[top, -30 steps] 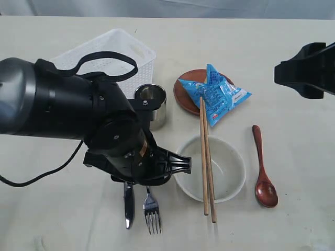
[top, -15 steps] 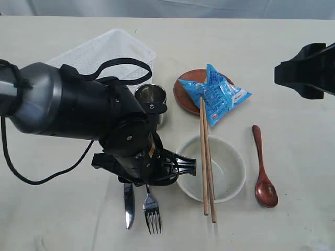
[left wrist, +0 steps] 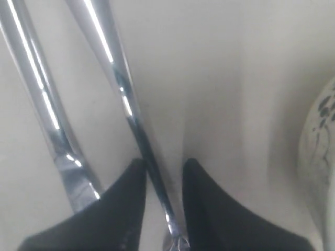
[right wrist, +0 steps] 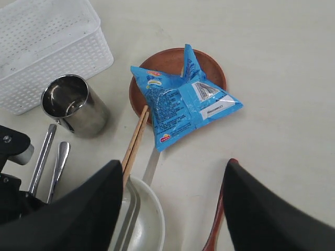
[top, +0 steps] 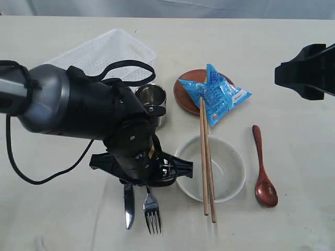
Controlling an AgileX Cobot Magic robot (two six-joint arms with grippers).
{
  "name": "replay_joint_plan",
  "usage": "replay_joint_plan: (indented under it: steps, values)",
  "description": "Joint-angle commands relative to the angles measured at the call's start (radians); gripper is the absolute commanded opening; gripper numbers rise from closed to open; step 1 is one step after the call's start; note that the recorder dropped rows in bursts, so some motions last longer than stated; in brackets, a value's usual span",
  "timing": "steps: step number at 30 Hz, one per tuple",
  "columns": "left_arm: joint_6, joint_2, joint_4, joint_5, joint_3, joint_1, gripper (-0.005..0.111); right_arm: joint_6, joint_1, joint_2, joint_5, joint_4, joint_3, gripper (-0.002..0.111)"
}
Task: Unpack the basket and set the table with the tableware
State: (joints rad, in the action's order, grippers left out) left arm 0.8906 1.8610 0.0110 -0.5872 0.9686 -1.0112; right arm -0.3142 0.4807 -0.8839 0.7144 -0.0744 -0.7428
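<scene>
On the table [top: 63, 219], a steel knife [top: 129, 206] and fork [top: 152, 212] lie side by side. My left gripper [left wrist: 163, 163] is low over them. Its jaws are narrow and straddle the fork handle [left wrist: 125, 99], with a sliver of table showing beside it. The knife handle [left wrist: 39, 94] lies just outside one finger. In the exterior view the left arm [top: 78, 110] hides those jaws. My right gripper [right wrist: 172, 172] hangs open and empty, high over bare table to the right of the blue packet. The white basket [top: 112, 52] stands at the back left.
The steel cup [top: 152, 102] stands between basket and bowl [top: 227, 175]. Two chopsticks [top: 205, 162] lie across the bowl, their tips on the brown plate [top: 186, 94]. A blue packet [top: 217, 94] rests on that plate. The wooden spoon [top: 263, 178] lies right of the bowl.
The left arm has swung and settled over the knife and fork handles, uncovering more of the basket. The right arm has stayed still.
</scene>
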Motion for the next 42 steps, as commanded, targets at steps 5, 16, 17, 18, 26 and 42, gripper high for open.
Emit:
replay_joint_plan:
  steps: [5, 16, 17, 18, 26, 42]
  values:
    - [-0.004, 0.011, -0.011, 0.005, -0.005, 0.003, 0.004, 0.008, 0.000, 0.006, 0.006, -0.002, 0.001, 0.055]
    - [0.061, 0.011, -0.011, 0.009, -0.004, 0.003, 0.004, 0.008, 0.000, 0.006, 0.003, -0.002, 0.001, 0.055]
    - [0.061, 0.011, -0.017, 0.009, -0.004, 0.003, 0.004, 0.008, 0.000, 0.006, 0.001, -0.002, 0.001, 0.055]
    - [0.066, 0.011, -0.019, 0.009, -0.004, 0.003, 0.004, 0.008, 0.000, 0.006, 0.001, -0.002, 0.001, 0.055]
    - [0.120, 0.011, -0.026, 0.039, -0.004, 0.003, 0.004, 0.008, 0.000, 0.006, 0.001, -0.002, 0.001, 0.055]
    - [0.124, 0.011, -0.023, 0.032, 0.048, 0.003, 0.004, 0.008, 0.000, 0.006, -0.001, -0.002, 0.001, 0.055]
